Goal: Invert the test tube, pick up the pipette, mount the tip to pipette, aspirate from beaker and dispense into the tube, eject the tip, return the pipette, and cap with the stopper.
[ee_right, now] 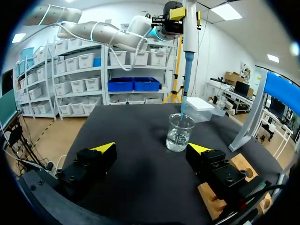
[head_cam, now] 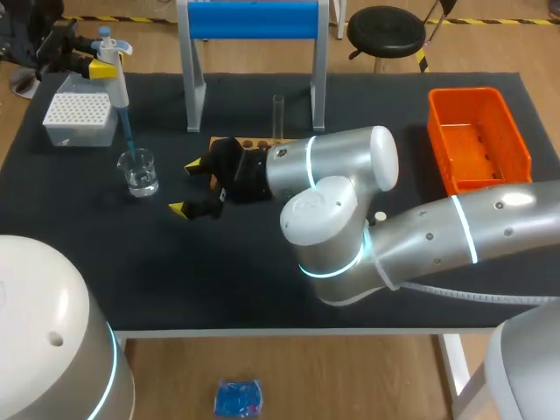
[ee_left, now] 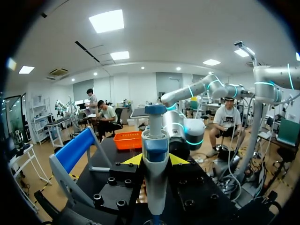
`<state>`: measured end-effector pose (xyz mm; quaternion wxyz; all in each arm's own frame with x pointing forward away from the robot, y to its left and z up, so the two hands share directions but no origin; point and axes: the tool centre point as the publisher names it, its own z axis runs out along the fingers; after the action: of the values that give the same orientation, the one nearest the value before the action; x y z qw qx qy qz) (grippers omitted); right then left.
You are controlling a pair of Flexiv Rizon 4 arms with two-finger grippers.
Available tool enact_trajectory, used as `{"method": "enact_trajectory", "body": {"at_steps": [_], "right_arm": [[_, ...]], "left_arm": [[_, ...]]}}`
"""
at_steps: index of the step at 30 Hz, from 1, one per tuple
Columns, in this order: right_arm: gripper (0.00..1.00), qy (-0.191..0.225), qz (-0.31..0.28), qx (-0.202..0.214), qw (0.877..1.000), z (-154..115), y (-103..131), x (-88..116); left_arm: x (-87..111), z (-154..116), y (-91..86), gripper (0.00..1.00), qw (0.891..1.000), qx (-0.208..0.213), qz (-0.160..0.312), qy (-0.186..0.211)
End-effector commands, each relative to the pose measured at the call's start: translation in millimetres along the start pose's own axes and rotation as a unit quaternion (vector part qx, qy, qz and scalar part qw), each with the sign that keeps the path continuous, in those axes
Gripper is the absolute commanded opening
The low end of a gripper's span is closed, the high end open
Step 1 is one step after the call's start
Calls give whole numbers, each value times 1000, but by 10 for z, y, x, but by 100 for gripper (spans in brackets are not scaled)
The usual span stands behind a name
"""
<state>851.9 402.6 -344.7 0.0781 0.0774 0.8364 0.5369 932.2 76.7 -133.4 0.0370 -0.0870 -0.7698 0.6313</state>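
My left gripper (head_cam: 94,63) is shut on a white pipette (head_cam: 112,74) with a blue cap and holds it upright at the far left. The pipette's blue tip (head_cam: 129,144) dips into the glass beaker (head_cam: 139,171), which holds clear liquid. In the left wrist view the pipette (ee_left: 154,173) stands between the yellow fingertips (ee_left: 133,160). My right gripper (head_cam: 194,186) is open and empty, just right of the beaker, facing it (ee_right: 179,133). A clear test tube (head_cam: 278,115) stands upright in the wooden rack (head_cam: 249,142) behind the right gripper.
A white tip box (head_cam: 80,118) lies at the far left behind the beaker. A blue and white stand (head_cam: 254,22) rises at the back middle. An orange basket (head_cam: 477,140) sits at the right. A small white piece (head_cam: 380,216) lies beside my right arm.
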Motion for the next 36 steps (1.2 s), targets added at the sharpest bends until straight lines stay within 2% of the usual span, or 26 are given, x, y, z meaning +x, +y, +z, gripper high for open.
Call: {"method": "enact_trajectory", "body": {"at_steps": [1,18,36], "right_arm": [[100,0,0,2,1000,14,7,-1],[100,0,0,2,1000,14,7,-1],[100,0,0,2,1000,14,7,-1]], "left_arm": [[-34,-33,58,0,1000,3,1,2],[-99,46,267,0,1000,12,-6,3],[-109,33,359,0,1000,13,-7,-11]]}}
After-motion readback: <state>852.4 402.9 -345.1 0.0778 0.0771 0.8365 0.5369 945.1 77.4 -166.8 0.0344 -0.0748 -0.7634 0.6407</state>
